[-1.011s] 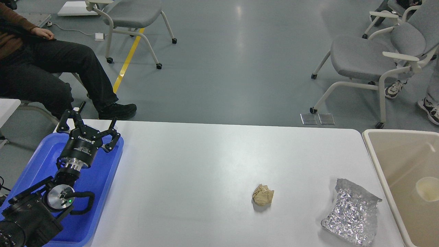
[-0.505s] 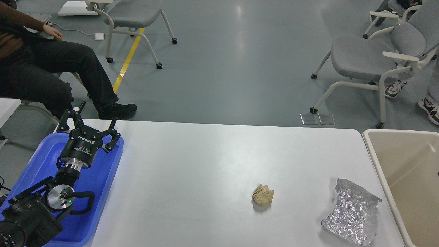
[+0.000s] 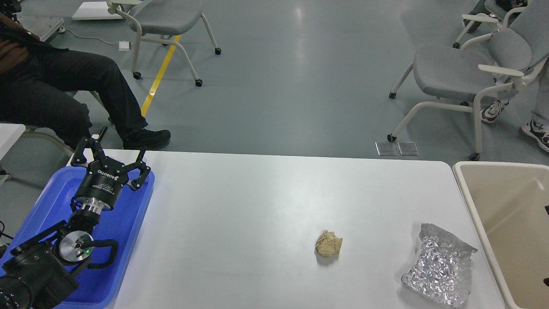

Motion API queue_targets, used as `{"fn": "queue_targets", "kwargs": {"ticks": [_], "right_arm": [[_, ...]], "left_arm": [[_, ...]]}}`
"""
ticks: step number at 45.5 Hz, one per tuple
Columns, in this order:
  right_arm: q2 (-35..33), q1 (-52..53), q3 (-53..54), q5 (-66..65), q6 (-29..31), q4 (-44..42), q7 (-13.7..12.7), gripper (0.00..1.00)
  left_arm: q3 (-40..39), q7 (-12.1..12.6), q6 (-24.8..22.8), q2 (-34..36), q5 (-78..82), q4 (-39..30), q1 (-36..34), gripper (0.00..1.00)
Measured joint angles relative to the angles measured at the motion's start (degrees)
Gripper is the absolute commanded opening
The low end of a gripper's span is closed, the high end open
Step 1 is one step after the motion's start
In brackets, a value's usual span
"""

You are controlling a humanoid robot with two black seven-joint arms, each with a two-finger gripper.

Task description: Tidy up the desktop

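Observation:
The white desktop (image 3: 257, 206) fills the lower part of the head view. A crumpled brown paper ball (image 3: 328, 243) lies on it right of centre. A crumpled silver foil bag (image 3: 441, 265) lies near the desktop's right front edge. My left gripper (image 3: 122, 141) is open and empty, raised over the far end of the blue tray (image 3: 128, 214) at the left, far from both pieces of litter. My right gripper is out of view; only small dark specks show at the right edge.
A beige bin (image 3: 502, 206) stands against the desktop's right end, its visible inside bare. A seated person's legs (image 3: 77, 94) are beyond the far left corner. Grey chairs (image 3: 454, 77) stand on the floor behind.
A pale round cup seen inside the beige bin one second ago no longer shows. The seated person's hand has moved out of view. My left arm has not moved.

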Motion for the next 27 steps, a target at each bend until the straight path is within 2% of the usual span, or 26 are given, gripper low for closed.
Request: {"fn": "queue_targets", "kwargs": {"ticks": [14,20,27], "right_arm": [[-1.2,6.2,4.6,0.1,3.5,0.2,-0.2,1.0],[-5.0,9.4,9.8,0.1,8.2,2.4,-0.2,1.0],[-11.7,13.3,17.6,-0.2,12.3,9.6,0.0,1.0]], "left_arm": [[0.0,0.0,0.0,0.0,0.0,0.0,0.0,0.98],[0.0,0.0,0.0,0.0,0.0,0.0,0.0,0.98],[0.0,0.0,0.0,0.0,0.0,0.0,-0.1,0.98]]}}
